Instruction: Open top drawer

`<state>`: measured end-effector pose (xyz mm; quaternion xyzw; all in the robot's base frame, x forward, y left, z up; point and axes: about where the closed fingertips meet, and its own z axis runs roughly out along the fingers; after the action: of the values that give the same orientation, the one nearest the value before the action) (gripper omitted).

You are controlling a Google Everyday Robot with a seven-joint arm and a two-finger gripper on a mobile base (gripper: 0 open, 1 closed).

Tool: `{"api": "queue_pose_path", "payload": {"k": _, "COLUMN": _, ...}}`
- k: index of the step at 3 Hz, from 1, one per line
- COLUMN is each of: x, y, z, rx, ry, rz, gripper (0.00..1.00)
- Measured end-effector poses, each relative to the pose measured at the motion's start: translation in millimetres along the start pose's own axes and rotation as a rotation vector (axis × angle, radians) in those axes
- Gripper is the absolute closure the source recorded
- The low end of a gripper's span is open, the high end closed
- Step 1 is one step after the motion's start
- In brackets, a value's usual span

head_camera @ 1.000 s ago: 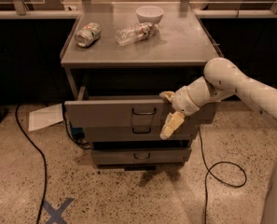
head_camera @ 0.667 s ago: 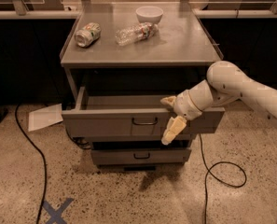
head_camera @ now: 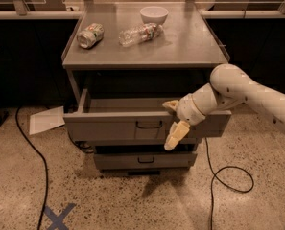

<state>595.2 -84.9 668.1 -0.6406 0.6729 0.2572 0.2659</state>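
Observation:
The top drawer (head_camera: pixel 108 127) of the grey metal cabinet stands pulled well out, its inside showing from above. Its dark wire loop handle (head_camera: pixel 149 125) is at the centre of the flat front. My gripper (head_camera: pixel 173 120) is at the drawer front, just right of the handle. It is open: one cream finger (head_camera: pixel 170 104) lies over the front's top rim and the other finger (head_camera: pixel 176 134) hangs down before the face. My white arm reaches in from the right. A narrower lower drawer (head_camera: pixel 144 160) below is shut.
On the cabinet top (head_camera: pixel 190 47) lie a crushed can (head_camera: pixel 90 35), a clear plastic bottle (head_camera: pixel 139 33) and a white bowl (head_camera: pixel 154 15). A sheet of paper (head_camera: pixel 46 120) lies on the floor at left. Black cables (head_camera: pixel 231 178) run on both sides. Blue tape cross (head_camera: pixel 58 218).
The top drawer has slid further out toward the camera, showing more of its inside. My gripper has moved forward with its front.

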Motion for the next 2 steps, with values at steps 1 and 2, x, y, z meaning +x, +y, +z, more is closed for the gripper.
{"api": "queue_pose_path", "payload": {"k": 1, "x": -6, "y": 29, "z": 1, "rx": -0.048, "ry": -0.003, "rz": -0.004, "gripper": 0.0}}
{"api": "queue_pose_path", "payload": {"k": 2, "x": -13, "y": 76, "z": -5, "rx": -0.093, "ry": -0.015, "rz": 0.006, "gripper": 0.0}}
